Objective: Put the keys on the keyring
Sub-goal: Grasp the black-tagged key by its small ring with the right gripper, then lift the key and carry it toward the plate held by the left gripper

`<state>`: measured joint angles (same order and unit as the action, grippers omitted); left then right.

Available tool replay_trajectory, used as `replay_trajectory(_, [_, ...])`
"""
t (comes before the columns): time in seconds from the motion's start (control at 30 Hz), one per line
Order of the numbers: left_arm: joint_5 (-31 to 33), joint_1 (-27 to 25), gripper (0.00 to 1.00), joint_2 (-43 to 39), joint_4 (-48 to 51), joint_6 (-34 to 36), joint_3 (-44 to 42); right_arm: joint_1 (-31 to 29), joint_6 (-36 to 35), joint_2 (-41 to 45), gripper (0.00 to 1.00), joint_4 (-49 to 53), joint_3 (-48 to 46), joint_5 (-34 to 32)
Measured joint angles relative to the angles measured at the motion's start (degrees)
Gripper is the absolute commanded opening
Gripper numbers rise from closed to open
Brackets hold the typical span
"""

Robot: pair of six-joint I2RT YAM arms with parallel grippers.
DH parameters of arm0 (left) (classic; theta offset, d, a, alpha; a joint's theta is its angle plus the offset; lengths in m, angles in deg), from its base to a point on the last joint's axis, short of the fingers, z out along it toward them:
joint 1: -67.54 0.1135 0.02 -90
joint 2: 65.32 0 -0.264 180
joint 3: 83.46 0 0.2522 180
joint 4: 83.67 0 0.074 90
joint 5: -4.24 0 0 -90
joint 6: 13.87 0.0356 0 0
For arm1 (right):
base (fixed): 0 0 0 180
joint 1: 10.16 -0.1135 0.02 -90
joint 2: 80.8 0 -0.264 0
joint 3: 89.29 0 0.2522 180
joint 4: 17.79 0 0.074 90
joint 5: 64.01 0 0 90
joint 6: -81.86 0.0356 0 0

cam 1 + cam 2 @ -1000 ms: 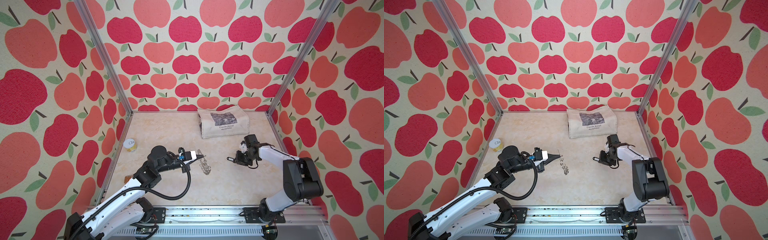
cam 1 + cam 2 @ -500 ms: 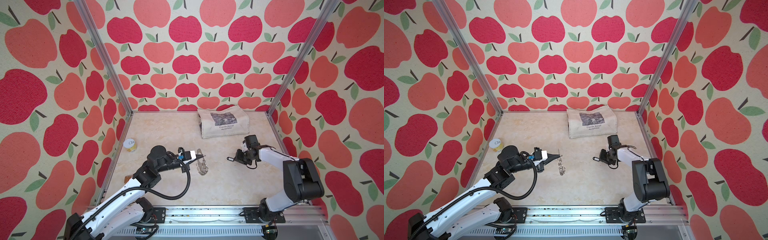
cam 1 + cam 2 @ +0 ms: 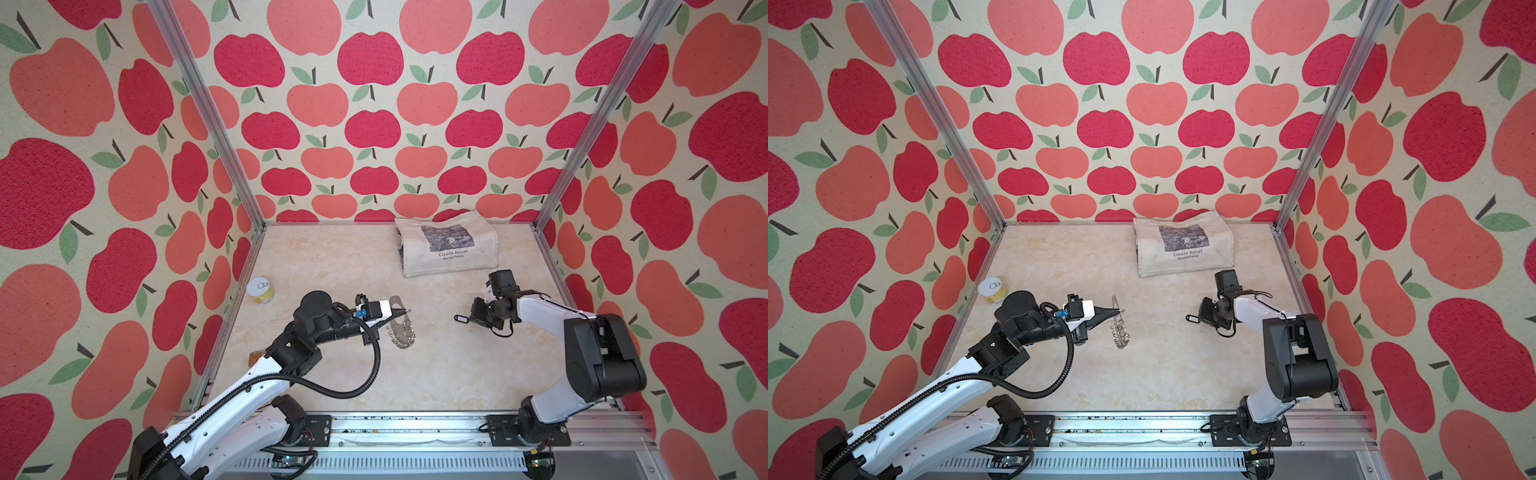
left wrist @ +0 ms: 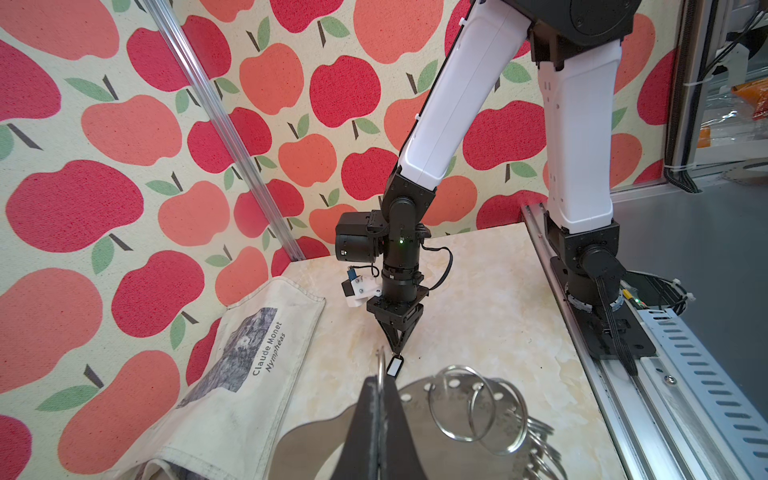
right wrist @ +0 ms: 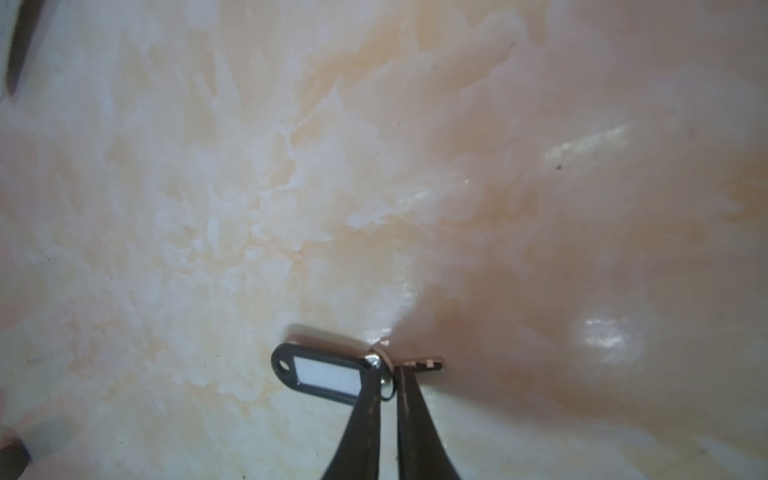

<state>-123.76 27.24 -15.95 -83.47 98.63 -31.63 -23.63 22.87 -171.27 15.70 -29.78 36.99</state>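
Left claw [image 3: 406,311] is clamped on our grey crescent keyring plate fringed with silver rings [image 3: 401,328], held on edge with the rings dangling. We see the right claw [image 5: 388,374] pinching the tiny silver key with black-framed oblong tag [image 5: 328,376] low over the pale marbled counter [image 3: 436,374]. Bare surface lies between them, well clear of the counter's edges.
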Motion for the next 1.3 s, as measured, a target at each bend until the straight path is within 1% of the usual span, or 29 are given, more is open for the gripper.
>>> replay_trajectory(0.07, [0.0,0.0,0.00,0.0,0.0,-0.2,0.0,0.0,-0.1,-0.1,0.00,-0.3,0.0,0.0])
replay_trajectory(0.17, [0.0,0.0,0.00,-0.3,0.0,-0.2,0.0,0.0,0.0,0.3,0.00,-1.9,0.0,0.6])
replay_trajectory(0.27, [0.0,0.0,0.00,-0.6,0.0,-0.3,0.0,0.0,-1.7,2.8,0.00,-3.8,-1.1,2.5])
replay_trajectory(0.4, [0.0,0.0,0.00,-0.8,1.0,-0.3,1.1,-0.1,-6.4,13.0,0.00,-6.6,-2.6,7.4])
replay_trajectory(0.5, [-0.7,0.0,0.00,-0.5,2.8,0.0,4.4,-0.3,-10.1,21.8,0.00,-10.9,-2.5,14.1])
replay_trajectory(0.57, [-1.8,0.0,0.00,-0.4,4.4,0.5,7.6,-0.3,-11.5,25.8,0.00,-14.2,-2.2,20.2])
replay_trajectory(0.7, [-4.7,0.0,0.00,0.8,8.1,2.1,14.8,-0.3,-11.0,27.7,0.00,-20.9,0.2,32.0])
replay_trajectory(0.8, [-7.2,0.1,0.00,1.8,12.3,3.1,19.9,-0.3,-7.2,27.8,0.00,-28.9,1.5,39.8])
replay_trajectory(0.93, [-11.0,0.7,0.00,3.3,18.6,4.3,26.3,-0.6,0.6,27.8,0.00,-41.2,5.1,48.8])
replay_trajectory(1.13, [-15.7,1.4,0.00,5.0,25.6,5.8,32.2,-4.2,12.8,25.9,0.00,-60.0,12.1,57.9])
replay_trajectory(1.3, [-18.8,1.8,0.00,7.6,29.8,7.1,36.8,-7.7,22.0,23.2,0.00,-73.4,16.5,62.7])
